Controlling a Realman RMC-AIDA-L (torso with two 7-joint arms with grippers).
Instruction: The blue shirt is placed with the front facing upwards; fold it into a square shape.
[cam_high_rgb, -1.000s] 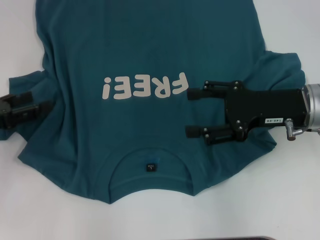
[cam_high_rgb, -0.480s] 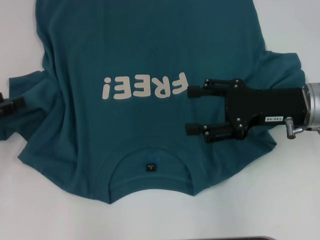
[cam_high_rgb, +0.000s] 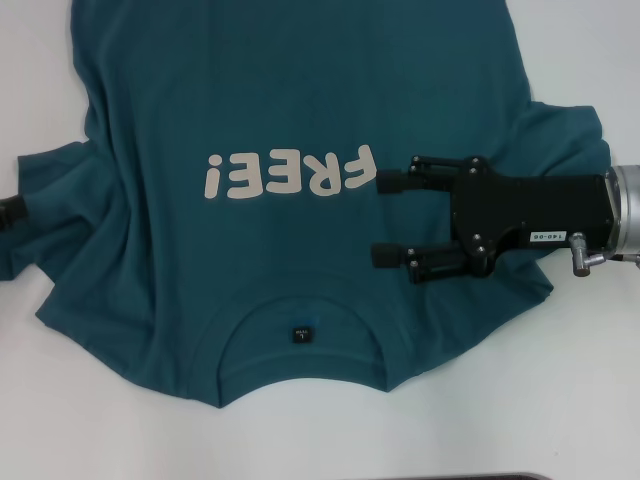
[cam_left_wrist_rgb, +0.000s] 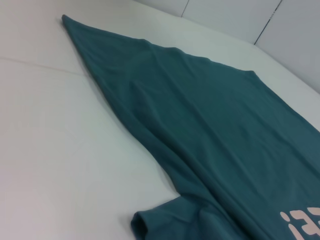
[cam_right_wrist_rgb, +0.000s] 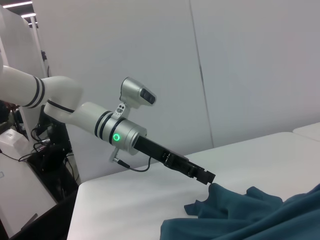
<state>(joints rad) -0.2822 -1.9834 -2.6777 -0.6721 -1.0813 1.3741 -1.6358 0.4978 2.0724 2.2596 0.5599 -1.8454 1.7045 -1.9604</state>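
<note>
- Head view: the large dark teal-blue cotton T-shirt (cam_high_rgb: 300, 200) lies front up on the white table (cam_high_rgb: 560, 400), collar toward the near edge, hem running off toward the far edge, its off-white "FREE!" chest print (cam_high_rgb: 290, 172) reading upside down from here. The small dark neck label (cam_high_rgb: 300, 334) sits inside the collar.
- Same view: the right gripper (cam_high_rgb: 385, 218) hovers over the shirt's right chest, just beside the print, its black fingers spread apart and holding nothing.
- Same view: the left gripper (cam_high_rgb: 8, 214) has pulled back; a second ago it reached in over the left sleeve (cam_high_rgb: 60, 215), and now only a dark sliver shows at the table's left edge. Whether its fingers are spread or pressed together I cannot tell.
- The sleeve it has left lies rumpled and unfolded, so the first fold looks not yet made; the withdrawal suggests a reset or a fresh approach.
- Left wrist view: the shirt's left side edge and the bunched sleeve (cam_left_wrist_rgb: 160, 220) lie on the table, with a corner of the print visible.
- Right wrist view: the left gripper (cam_right_wrist_rgb: 205, 176) hangs just off the crumpled sleeve tip (cam_right_wrist_rgb: 220, 197), apart from the cloth.
</note>
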